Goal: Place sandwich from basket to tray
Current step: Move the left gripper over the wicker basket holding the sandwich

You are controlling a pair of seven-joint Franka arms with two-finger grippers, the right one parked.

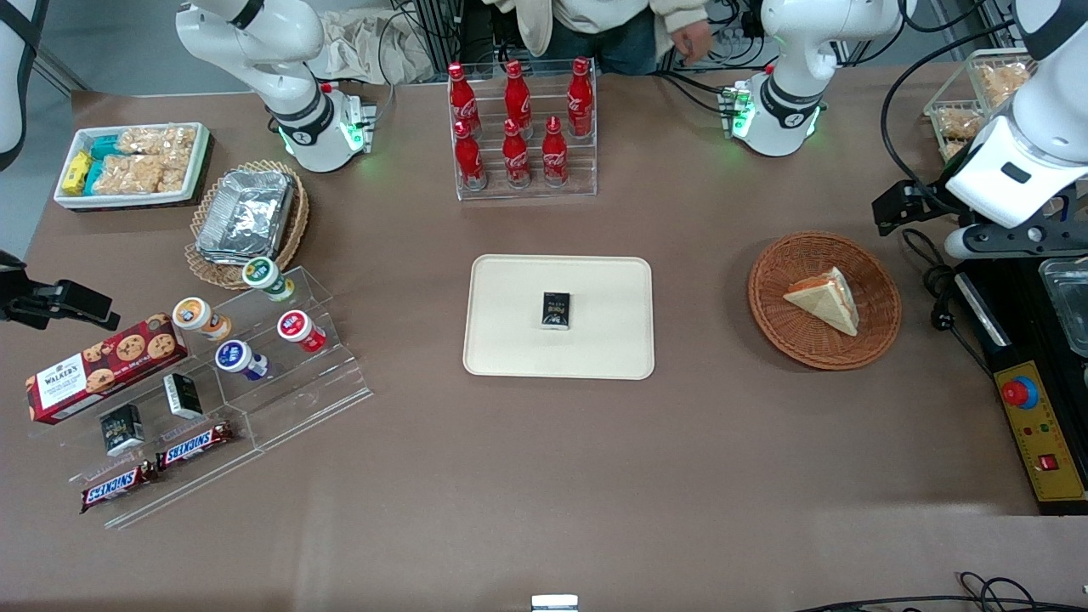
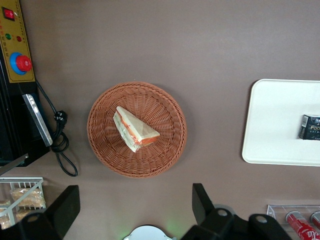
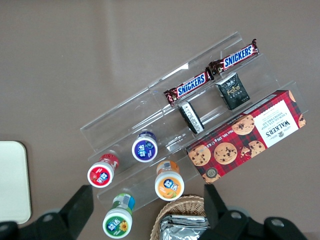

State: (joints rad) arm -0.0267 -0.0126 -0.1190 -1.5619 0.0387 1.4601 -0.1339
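The sandwich [image 1: 824, 299] lies in the round brown basket [image 1: 875, 272], and the gripper [image 2: 135, 210] hangs above the table with nothing in it.

The sandwich is a white bread wedge with an orange stripe along one edge. It rests flat near the middle of the basket. The gripper is up in the air, beside the basket and not touching it. Its two black fingers [image 2: 202, 200] are spread wide apart, wider than the sandwich. The cream tray [image 1: 510, 340] sits flat on the brown table [image 1: 595, 476], farther from the gripper than the basket is, toward the parked arm's end. A small dark box [image 1: 556, 309] lies in the middle of the tray. A rack of red bottles [image 1: 518, 127] stands farther from the front camera than the tray.
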